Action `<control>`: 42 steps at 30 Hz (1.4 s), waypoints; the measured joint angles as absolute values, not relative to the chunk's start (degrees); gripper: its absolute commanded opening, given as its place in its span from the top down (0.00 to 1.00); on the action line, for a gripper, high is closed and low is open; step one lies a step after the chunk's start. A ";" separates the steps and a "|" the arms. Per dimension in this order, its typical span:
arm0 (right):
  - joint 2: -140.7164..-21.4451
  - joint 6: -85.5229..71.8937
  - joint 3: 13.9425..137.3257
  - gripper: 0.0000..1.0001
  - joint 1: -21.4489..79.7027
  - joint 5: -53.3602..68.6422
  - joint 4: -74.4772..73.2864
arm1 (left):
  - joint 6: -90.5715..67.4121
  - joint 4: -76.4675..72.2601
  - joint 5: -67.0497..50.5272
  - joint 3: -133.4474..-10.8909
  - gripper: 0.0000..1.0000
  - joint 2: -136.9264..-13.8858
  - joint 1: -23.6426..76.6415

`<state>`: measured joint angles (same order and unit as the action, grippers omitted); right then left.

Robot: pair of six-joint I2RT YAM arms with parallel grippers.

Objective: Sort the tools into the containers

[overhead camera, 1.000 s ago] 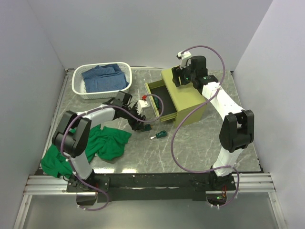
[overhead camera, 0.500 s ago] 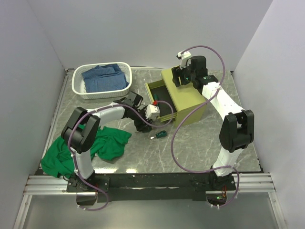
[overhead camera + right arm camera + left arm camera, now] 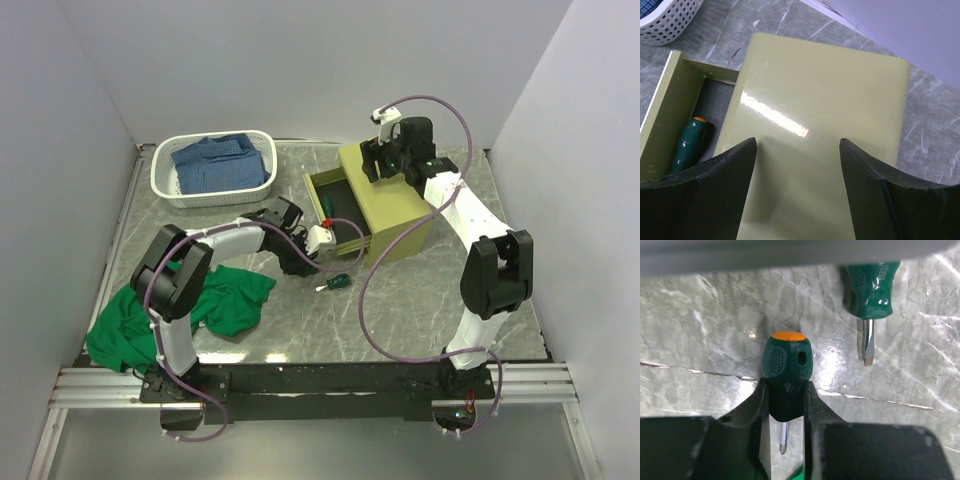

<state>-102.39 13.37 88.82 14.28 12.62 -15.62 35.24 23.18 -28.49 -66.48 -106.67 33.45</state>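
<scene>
1. Gripping a stubby screwdriver (image 3: 786, 371) by its green handle, the left claw (image 3: 785, 400) is closed narrow on it. The orange cap faces outward and the tip runs back between the fingers (image 3: 756, 412).
2. That tool sits over the marbled tabletop (image 3: 700, 340). I cannot tell whether it touches the stone.
3. A second screwdriver (image 3: 869, 290) lies flat on the tabletop just beyond the held one and apart from it. Its flat blade points back toward the claw.
4. In the top view the left arm reaches across to the front of the chest (image 3: 395, 205). The second screwdriver lies near the chest's front corner.
5. The drawer (image 3: 664, 105) stands pulled out. A long screwdriver (image 3: 689, 144) lies inside it along one wall.
6. The right claw (image 3: 797, 145) hovers over the chest's lid, fingers wide and holding nothing.
7. A green cloth (image 3: 215, 300) lies crumpled beside the left arm, and its nearest fold is near the claw.
8. A basket (image 3: 165, 185) holding a blue cloth (image 3: 220, 160) sits at the far left, well apart from the tools.
9. A purple cable (image 3: 362, 300) from the right arm loops across the tabletop in front of the chest, near the second screwdriver.
</scene>
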 measured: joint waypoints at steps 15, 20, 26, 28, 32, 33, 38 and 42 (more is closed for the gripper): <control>-102.39 13.32 88.84 0.24 14.37 12.08 -15.59 | 23.73 31.88 -34.04 -78.48 0.99 -86.15 29.89; -102.39 12.95 88.88 0.23 14.57 11.64 -15.59 | 2.81 23.31 -33.12 -91.37 0.99 -95.74 29.52; -102.39 12.91 88.86 0.21 15.07 10.33 -15.53 | -20.97 16.47 -28.42 -97.12 0.99 -106.98 28.99; -102.37 12.88 88.86 0.21 15.25 9.80 -15.51 | -25.93 16.49 -26.00 -98.08 0.99 -109.03 29.04; -102.39 12.84 88.88 0.21 15.51 8.69 -15.46 | -33.85 15.49 -22.61 -98.78 0.99 -111.07 29.28; -102.39 12.80 88.88 0.21 15.57 8.49 -15.46 | -35.27 15.00 -22.33 -98.80 0.99 -111.31 29.34; -102.06 12.73 88.03 0.21 15.66 7.60 -14.48 | -42.96 13.89 -18.55 -99.42 0.99 -112.75 30.85; -101.71 12.84 87.64 0.21 15.77 6.70 -14.17 | -48.75 15.03 -14.76 -99.57 0.99 -113.93 31.90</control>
<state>-101.71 12.84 87.64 15.77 6.70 -14.17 -48.75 15.03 -14.76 -99.57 -113.93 31.90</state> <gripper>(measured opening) 0.792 0.310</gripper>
